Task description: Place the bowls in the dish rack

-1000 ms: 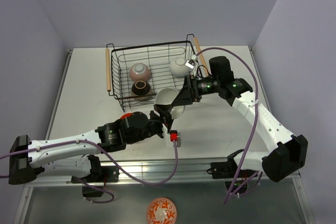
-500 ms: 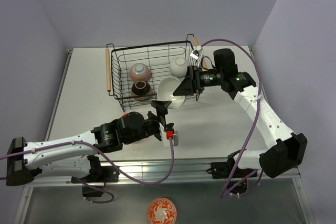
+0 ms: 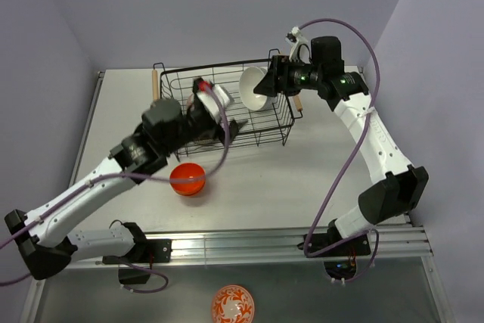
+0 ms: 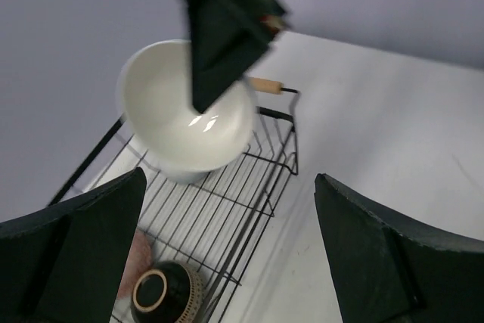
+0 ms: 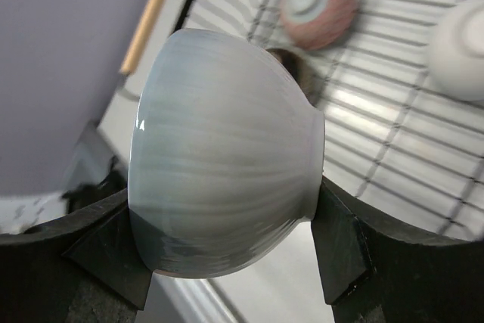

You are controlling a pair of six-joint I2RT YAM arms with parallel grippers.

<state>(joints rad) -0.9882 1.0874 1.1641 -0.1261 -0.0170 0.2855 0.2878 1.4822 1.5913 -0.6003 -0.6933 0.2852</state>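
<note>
While clamped in the right gripper [image 3: 265, 85], a ribbed white bowl [image 5: 227, 149] tilts over the wire dish rack's [image 3: 261, 130] far-right corner.
Left gripper [image 4: 234, 255] spread wide, empty.

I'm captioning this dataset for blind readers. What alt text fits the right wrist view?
The right gripper holds a white bowl over the dish rack, whose wire floor carries a pink bowl, a dark bowl and a second white bowl.

White-shelled arms [image 3: 374, 141] with black joints [image 3: 162, 120], purple cables [image 3: 336, 21].
</note>
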